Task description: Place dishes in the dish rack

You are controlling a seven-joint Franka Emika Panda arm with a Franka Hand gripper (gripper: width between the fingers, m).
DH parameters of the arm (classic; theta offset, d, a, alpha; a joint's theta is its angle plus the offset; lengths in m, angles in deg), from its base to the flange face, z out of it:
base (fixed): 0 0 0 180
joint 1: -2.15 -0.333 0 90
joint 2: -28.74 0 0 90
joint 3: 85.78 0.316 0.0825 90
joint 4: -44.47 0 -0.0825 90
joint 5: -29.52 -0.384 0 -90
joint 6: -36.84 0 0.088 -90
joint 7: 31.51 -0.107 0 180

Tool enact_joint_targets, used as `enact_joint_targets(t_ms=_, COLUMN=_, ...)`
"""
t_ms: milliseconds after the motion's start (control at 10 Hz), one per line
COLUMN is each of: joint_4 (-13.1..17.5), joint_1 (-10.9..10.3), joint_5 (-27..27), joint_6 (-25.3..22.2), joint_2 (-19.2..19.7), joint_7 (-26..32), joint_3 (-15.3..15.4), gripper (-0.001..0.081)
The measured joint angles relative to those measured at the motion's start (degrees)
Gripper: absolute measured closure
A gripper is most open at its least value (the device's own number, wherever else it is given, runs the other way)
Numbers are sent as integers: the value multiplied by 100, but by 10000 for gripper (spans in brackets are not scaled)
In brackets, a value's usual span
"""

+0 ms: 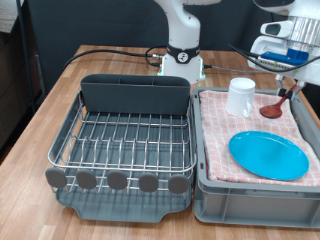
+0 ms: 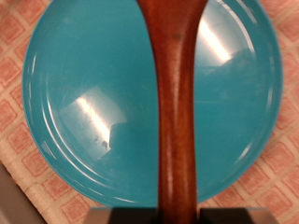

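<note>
My gripper (image 1: 291,86) is at the exterior view's upper right, shut on the handle of the dark-brown wooden spoon (image 1: 273,107), which hangs tilted over the grey tub. In the wrist view the spoon handle (image 2: 176,103) runs out from the gripper (image 2: 177,217) across the light-blue plate (image 2: 84,93) below it. The plate (image 1: 268,155) lies flat on the pink checked cloth. The white mug (image 1: 240,96) stands on the cloth beside the spoon. The dish rack (image 1: 125,140), a wire grid in a dark grey tray, stands at the exterior view's left with nothing in it.
The grey tub (image 1: 255,195) with the pink checked cloth (image 1: 220,130) sits right against the rack. The robot base (image 1: 182,55) and black cables (image 1: 110,52) are behind the rack. Wooden table (image 1: 40,110) lies to the exterior view's left.
</note>
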Motion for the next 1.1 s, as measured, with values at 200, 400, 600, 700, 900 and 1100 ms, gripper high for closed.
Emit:
enact_joint_targets(t_ms=200, joint_4=-168, joint_1=0, joint_5=-446, joint_6=-329, joint_2=-454, joint_7=-355, joint_3=-40, gripper=717)
enact_joint_targets(t_ms=400, joint_4=-546, joint_1=-2, joint_5=-750, joint_6=-187, joint_2=-949, joint_7=-410, joint_3=-101, gripper=717)
enact_joint_targets(t_ms=600, joint_4=-537, joint_1=17, joint_5=-697, joint_6=-263, joint_2=-921, joint_7=-652, joint_3=-107, gripper=717)
enact_joint_targets(t_ms=700, joint_4=-574, joint_1=38, joint_5=-703, joint_6=-528, joint_2=-995, joint_7=-920, joint_3=-146, gripper=717)
enact_joint_targets(t_ms=900, joint_4=-736, joint_1=48, joint_5=-815, joint_6=-1148, joint_2=-1287, joint_7=-1107, joint_3=-277, gripper=717)
enact_joint_targets(t_ms=1100, joint_4=-1051, joint_1=48, joint_5=-949, joint_6=-1257, joint_2=-1624, joint_7=-1086, joint_3=-466, gripper=717)
